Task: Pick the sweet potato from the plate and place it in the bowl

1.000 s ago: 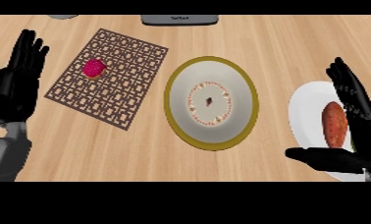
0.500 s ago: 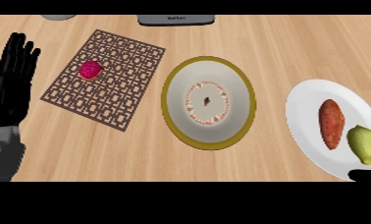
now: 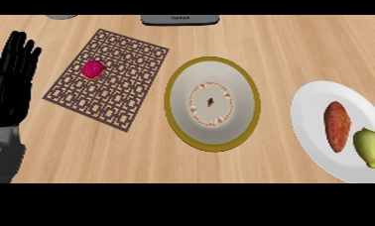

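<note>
Head view: sweet potato [image 3: 337, 126] on plate [image 3: 311, 116], long axis near-to-far; left hand [image 3: 16, 86] straight-fingered, empty, at left edge

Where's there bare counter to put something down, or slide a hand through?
Bare wood lies between the bowl and the white plate, above that plate, and below the lattice mat. The plate is crowded: sweet potato beside a green fruit.

Sweet potato [image 3: 337, 126] orange-brown; plate [image 3: 310, 116] white; bowl [image 3: 181, 100] cream, gold rim, dotted ring; mat [image 3: 117, 96] brown lattice; left hand [image 3: 16, 84] black.
</note>
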Robot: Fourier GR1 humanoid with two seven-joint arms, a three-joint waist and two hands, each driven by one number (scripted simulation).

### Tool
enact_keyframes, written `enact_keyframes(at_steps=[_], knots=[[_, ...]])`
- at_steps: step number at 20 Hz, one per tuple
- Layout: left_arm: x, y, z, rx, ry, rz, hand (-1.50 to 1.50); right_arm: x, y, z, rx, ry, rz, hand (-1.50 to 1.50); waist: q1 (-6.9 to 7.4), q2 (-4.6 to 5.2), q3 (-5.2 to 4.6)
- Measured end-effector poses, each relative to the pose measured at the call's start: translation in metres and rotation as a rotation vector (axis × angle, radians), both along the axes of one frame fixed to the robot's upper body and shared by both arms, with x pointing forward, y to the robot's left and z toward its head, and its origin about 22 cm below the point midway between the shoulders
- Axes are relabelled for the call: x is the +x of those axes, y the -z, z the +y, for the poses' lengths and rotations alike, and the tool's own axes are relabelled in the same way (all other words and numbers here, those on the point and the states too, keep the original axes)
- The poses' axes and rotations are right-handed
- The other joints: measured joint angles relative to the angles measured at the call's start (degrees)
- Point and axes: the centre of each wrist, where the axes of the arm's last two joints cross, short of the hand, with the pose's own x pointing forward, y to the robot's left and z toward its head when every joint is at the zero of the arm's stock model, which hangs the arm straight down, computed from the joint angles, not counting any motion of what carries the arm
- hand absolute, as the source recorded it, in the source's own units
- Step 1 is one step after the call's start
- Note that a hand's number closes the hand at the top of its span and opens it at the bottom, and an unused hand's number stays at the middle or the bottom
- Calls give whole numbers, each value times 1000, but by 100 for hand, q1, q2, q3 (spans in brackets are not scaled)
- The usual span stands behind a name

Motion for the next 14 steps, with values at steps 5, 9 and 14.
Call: enact_keyframes(at_steps=[5, 9, 14], knots=[[0, 3, 0, -6, 7, -4, 0, -4, -2, -3, -68, -8, 116, -150, 26, 9, 6], [3, 3, 4, -7, 15, -3, 0, -3, 8, -13, -94, 8, 148, -150, 66, 20, 8], [8, -2, -2, -5, 23, -6, 0, 5, 20, -19, -88, 19, 175, -150, 105, 28, 12]])
